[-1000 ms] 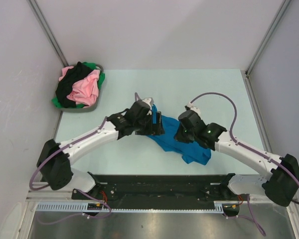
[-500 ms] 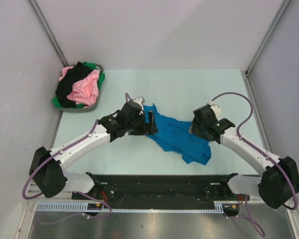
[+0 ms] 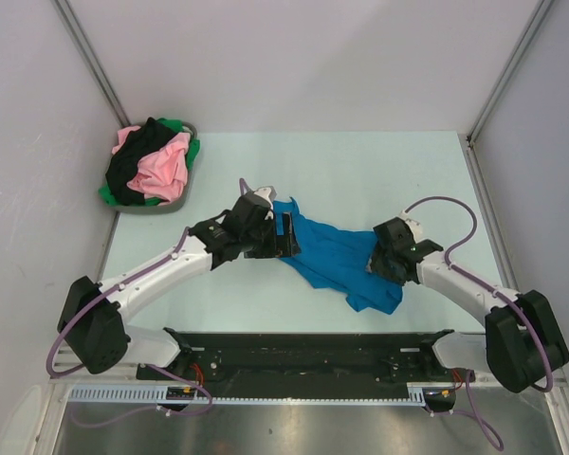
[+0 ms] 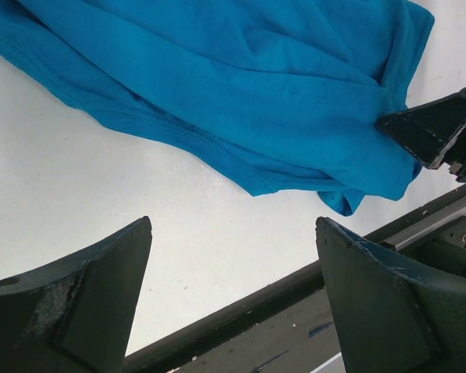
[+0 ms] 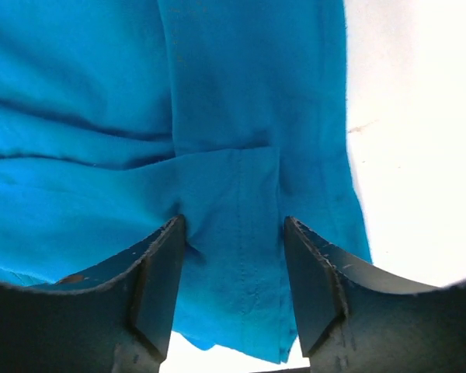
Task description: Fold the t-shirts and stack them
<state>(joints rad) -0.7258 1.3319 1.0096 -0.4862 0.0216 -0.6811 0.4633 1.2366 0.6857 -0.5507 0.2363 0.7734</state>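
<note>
Blue shirt (image 3: 337, 258): I see it crumpled on the counter (image 3: 379, 171).
Left gripper (image 4: 233, 299): jaws wide apart, empty, beside shirt.
Right gripper (image 5: 233, 287): jaws parted, straddling shirt's fold.

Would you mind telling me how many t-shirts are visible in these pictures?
4, as far as shows: the blue t-shirt lies crumpled on the table between the grippers; pink, black and green ones are heaped in the grey basket. More may be buried there.
</note>
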